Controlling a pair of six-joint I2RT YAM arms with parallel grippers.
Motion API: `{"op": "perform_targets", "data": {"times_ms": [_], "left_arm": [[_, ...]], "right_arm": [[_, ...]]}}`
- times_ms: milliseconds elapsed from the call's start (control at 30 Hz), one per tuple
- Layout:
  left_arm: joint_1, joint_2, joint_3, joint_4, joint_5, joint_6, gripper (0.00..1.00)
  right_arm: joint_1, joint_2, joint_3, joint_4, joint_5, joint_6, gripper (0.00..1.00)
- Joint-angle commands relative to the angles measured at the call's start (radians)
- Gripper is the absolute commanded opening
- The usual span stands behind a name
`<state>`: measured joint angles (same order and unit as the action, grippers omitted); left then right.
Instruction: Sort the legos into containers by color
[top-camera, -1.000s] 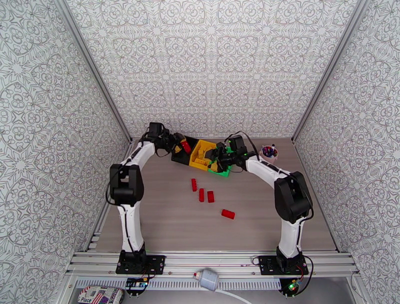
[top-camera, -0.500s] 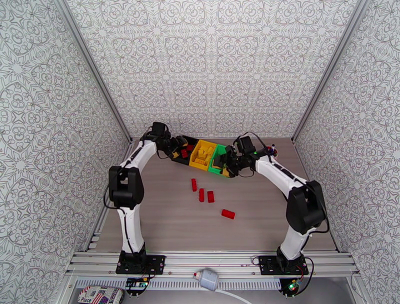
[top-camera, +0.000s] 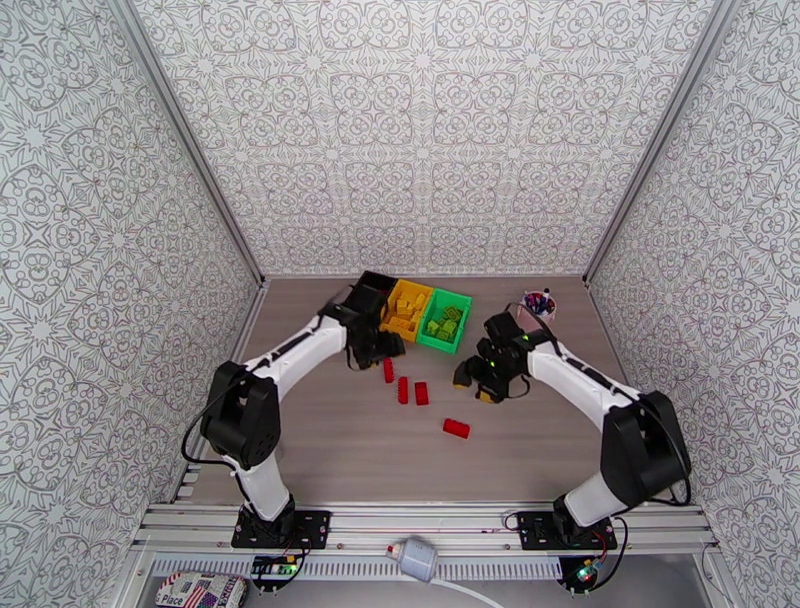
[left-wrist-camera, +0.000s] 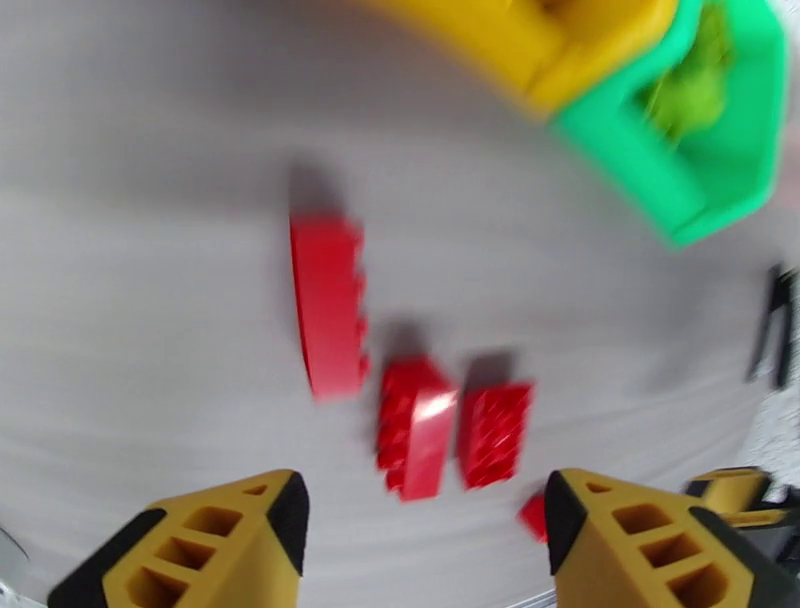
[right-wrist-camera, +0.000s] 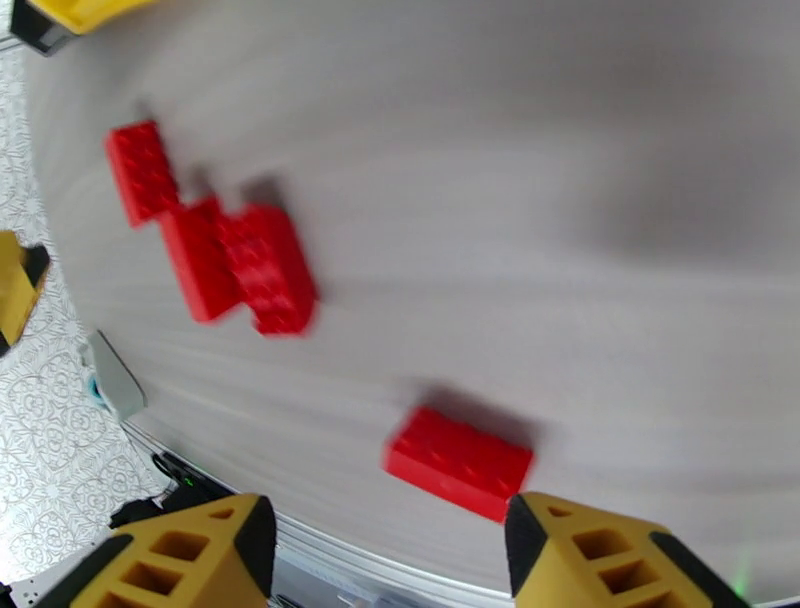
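Over the table (top-camera: 330, 450), my left gripper (left-wrist-camera: 425, 510) hangs with jaws apart, empty, above three red legos (left-wrist-camera: 415, 425). My right gripper (right-wrist-camera: 385, 540), likewise spread, hangs by a fourth red lego (right-wrist-camera: 458, 463). Beyond them the black bin (top-camera: 372, 280), yellow bin (top-camera: 414, 285) and green bin (top-camera: 438, 346) stand in a row.

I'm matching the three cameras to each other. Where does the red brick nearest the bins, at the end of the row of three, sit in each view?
Top external: the end red brick is near the picture's centre, at the row's upper left end.
Left wrist: left of centre, looking long and narrow.
Right wrist: upper left.
Shared landmark: the middle red brick, next to it in every view.
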<state>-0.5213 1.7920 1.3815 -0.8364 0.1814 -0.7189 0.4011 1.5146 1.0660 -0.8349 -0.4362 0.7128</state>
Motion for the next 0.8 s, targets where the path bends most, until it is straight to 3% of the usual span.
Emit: {"op": "perform_targets", "data": {"times_ms": [0, 267, 767], "left_arm": [[-0.059, -0.038, -0.052, 0.010, -0.049, -0.050, 0.64], [-0.147, 0.043, -0.033, -0.029, -0.103, -0.081, 0.53], [-0.158, 0.180, 0.053, -0.055, -0.115, -0.038, 0.49]], "right_arm": [[0.031, -0.074, -0.063, 0.017, 0.034, 0.045, 0.66], [0.104, -0.210, -0.189, 0.036, 0.071, 0.120, 0.66], [0.127, -0.309, -0.240, 0.013, 0.085, 0.155, 0.66]]}}
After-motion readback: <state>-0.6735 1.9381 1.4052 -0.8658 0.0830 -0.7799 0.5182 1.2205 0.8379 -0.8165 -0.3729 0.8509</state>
